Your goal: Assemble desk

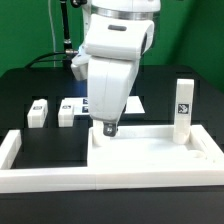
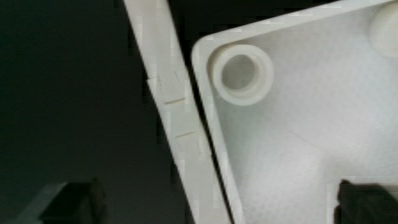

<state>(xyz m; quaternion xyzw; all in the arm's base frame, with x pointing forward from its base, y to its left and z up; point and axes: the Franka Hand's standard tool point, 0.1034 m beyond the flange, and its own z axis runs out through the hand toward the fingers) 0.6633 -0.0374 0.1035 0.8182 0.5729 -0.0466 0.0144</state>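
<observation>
Desk tabletop, a white plastic rectangular tray with a raised rim (image 1: 150, 150), lies at the front of the black table (image 1: 20, 105). It is probably light, stiff and slick, and its thin rim looks the best hold. The white two-finger gripper (image 1: 108, 128) hangs over its back edge, jaws wide apart and empty. One white square leg (image 1: 183, 108) stands on its far corner. Two loose legs (image 1: 38, 113) lie beyond.

1. Upper part of arm (image 1: 115, 60) cut off by ext. view's top edge.
2. Middle of marker board (image 1: 136, 102) hidden behind arm; both ends show.
3. Ext. view: gripper (image 1: 108, 129) covers a far corner of tabletop (image 1: 160, 150). Wrist view: just one corner w/ round socket (image 2: 240, 75) in frame, rest cut off.
4. Both fingertips (image 2: 68, 203) dark, blurred, cut by pic edge.
5. Tags on upright leg (image 1: 183, 108) & lying legs (image 1: 38, 113) too small to read.
</observation>
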